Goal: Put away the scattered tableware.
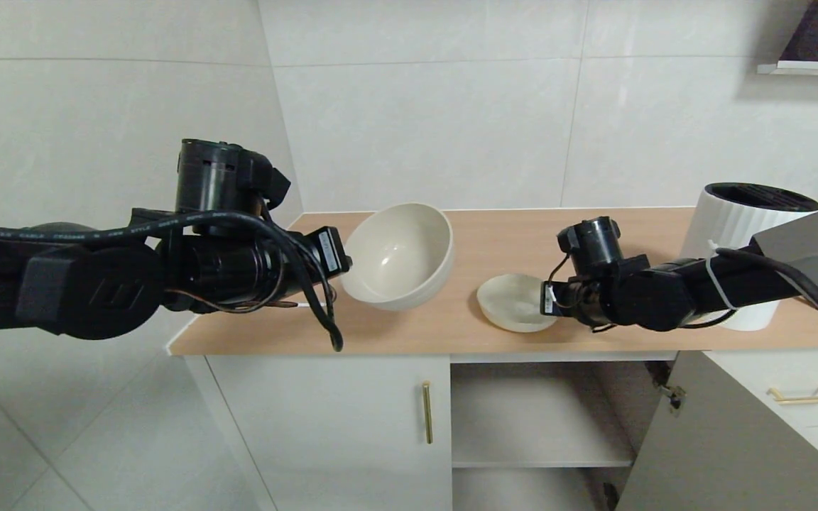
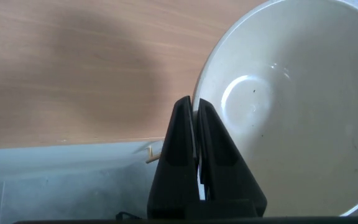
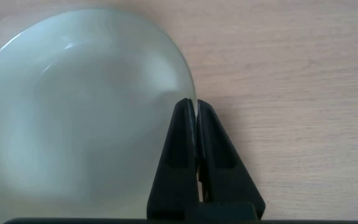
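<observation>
The bowl is recorded as plain cream, unpatterned. The small dish is noted as milky white with a faint green tinge. The left gripper and right gripper are logged as matt black. The countertop is seen as light wood with fine straight grain. The canister is marked white, vertically ribbed and black-topped. The cabinet door is entered as white, its handle as brass-gold.

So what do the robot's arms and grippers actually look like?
The left arm and right arm are matte black, built of chunky rounded segments with a cylindrical motor housing near each wrist. Loose black cables loop along the left arm; a white tie wraps the right. The left gripper and right gripper each have two flat black wedge-shaped fingers.
</observation>
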Controlling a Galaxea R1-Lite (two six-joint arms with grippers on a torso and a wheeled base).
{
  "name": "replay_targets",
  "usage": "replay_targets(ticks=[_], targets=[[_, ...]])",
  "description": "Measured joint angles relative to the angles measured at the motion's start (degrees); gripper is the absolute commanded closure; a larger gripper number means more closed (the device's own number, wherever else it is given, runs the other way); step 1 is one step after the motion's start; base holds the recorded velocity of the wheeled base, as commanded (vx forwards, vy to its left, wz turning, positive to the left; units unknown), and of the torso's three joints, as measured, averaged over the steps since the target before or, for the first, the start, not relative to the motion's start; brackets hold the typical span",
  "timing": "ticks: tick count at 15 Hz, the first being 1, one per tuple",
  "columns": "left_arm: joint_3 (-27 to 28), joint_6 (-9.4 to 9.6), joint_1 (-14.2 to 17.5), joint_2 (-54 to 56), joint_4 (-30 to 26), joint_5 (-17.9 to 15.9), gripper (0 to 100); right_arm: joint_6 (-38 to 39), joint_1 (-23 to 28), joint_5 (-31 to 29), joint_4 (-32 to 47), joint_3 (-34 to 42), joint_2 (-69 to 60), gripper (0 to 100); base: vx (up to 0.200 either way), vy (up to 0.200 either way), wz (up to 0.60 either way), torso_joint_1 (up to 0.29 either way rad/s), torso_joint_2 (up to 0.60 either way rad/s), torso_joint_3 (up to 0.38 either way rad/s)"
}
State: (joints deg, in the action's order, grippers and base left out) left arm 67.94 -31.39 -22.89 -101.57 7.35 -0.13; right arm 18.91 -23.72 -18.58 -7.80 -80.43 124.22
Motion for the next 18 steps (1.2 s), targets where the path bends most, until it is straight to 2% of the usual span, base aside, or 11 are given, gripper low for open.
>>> replay_targets(ticks=[2,4,7,9,14,17,18], targets=[[-0.88,0.33,0.05,0.85,0.04,-0.09,100,0.52,0.05,0.13,0.8,0.23,-1.16,100,0.0,0.0,0.0,0.0,0.0,0.0],[-2.51,1.83,0.05,2.97,0.12,-0.24,100,2.27,0.0,2.38,3.68,0.54,-4.11,100,0.0,0.0,0.0,0.0,0.0,0.0],[-6.51,3.72,-0.09,8.19,0.04,-0.49,100,4.79,-0.17,10.64,9.63,2.57,-12.24,100,0.0,0.0,0.0,0.0,0.0,0.0],[-9.67,4.41,-0.65,12.91,-0.21,-0.55,100,5.25,-0.41,16.37,12.53,6.68,-19.48,100,0.0,0.0,0.0,0.0,0.0,0.0],[-18.19,4.44,-2.6,20.72,-0.18,-0.73,100,3.32,-1.99,18.76,13.6,19.49,-31.63,100,0.0,0.0,0.0,0.0,0.0,0.0],[-19.79,4.07,-3.58,19.88,-0.05,-0.82,100,3.07,-3.01,18.68,13.57,22.0,-34.26,100,0.0,0.0,0.0,0.0,0.0,0.0],[-20.09,4.02,-3.89,19.02,-0.05,-0.82,100,3.07,-3.01,18.68,13.41,22.17,-34.5,100,-0.2,0.0,0.0,0.002,0.01,0.002]])
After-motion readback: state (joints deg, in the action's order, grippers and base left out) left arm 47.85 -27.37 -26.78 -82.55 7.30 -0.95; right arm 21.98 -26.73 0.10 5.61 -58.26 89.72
